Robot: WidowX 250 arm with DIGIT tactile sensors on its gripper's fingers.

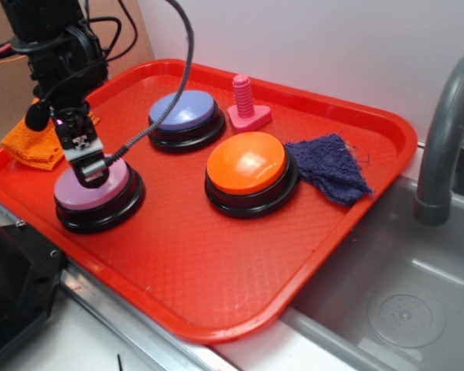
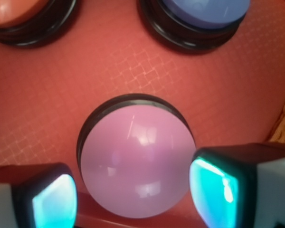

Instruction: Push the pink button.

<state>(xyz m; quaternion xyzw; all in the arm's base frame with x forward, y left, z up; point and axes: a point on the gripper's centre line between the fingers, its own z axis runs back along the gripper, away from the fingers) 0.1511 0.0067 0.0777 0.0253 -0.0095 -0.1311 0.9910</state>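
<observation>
Pink button point(image 1: 97, 192) lower left, near tray point(image 1: 216, 294) rim; glossy lilac dome. Gripper point(image 2: 133, 199) spread wide, released, straddling it.

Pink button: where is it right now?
Exterior view: the pink button sits at the red tray's left end, under the tool, left of the orange button.

— Where's the arm?
— Reaching down at the left, wrist pointing down, cable trailing off it.
— And the gripper point(image 1: 93, 171)?
— Fingers point(image 2: 218, 187) spread apart, tips low, holding nothing between them.
</observation>
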